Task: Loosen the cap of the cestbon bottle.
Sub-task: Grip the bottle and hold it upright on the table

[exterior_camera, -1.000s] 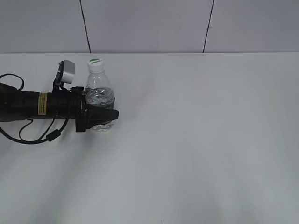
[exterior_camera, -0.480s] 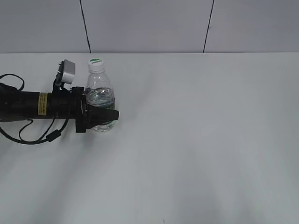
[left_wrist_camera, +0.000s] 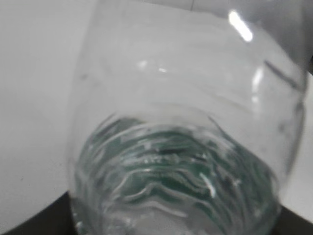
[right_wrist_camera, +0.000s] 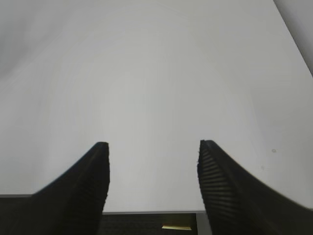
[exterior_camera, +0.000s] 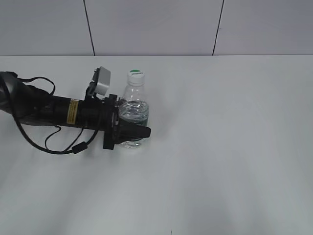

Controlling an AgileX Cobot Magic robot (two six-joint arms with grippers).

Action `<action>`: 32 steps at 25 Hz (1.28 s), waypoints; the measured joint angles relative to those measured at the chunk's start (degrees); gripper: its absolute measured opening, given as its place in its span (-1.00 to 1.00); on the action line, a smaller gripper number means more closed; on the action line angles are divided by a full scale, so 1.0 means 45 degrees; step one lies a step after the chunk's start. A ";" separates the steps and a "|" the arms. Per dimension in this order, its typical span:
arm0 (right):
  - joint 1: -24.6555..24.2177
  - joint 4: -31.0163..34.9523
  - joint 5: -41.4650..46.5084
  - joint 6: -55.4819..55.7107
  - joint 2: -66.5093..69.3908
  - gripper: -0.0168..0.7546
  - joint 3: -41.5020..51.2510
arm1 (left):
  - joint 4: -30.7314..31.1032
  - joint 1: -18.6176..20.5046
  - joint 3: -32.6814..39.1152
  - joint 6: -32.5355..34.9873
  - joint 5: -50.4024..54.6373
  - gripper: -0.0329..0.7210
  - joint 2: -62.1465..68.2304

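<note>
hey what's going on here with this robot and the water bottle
The left gripper is closed around the lower body of the cestbon bottle, which stands upright on the white table. The cap is on the bottle and nothing is touching it. The right gripper is open and empty over bare table and does not appear in the exterior view, so the unscrewing itself doesn't look to have started.

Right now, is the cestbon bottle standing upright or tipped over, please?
Upright: the cestbon bottle stands on the table, cap on top, left gripper around its lower body.
</note>
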 joint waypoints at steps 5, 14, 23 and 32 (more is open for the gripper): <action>0.0000 0.0000 0.0000 0.0000 0.0509 0.19 0.0000 | -0.0581 -0.0870 -0.0569 -0.0293 0.0199 0.19 0.0066; 0.0000 0.0000 0.0015 0.0000 0.0509 0.19 -0.0013 | -0.1526 -0.1621 -0.0810 -0.0361 0.0232 0.18 0.0090; 0.0000 0.0594 0.0082 0.0000 0.0509 0.19 -0.0040 | -0.1571 -0.1635 -0.0810 -0.0372 0.0232 0.18 0.0090; 0.0000 0.1168 0.0420 0.0000 0.1253 0.19 -0.0108 | -0.1519 -0.1635 -0.0810 -0.0162 0.0232 0.18 0.0090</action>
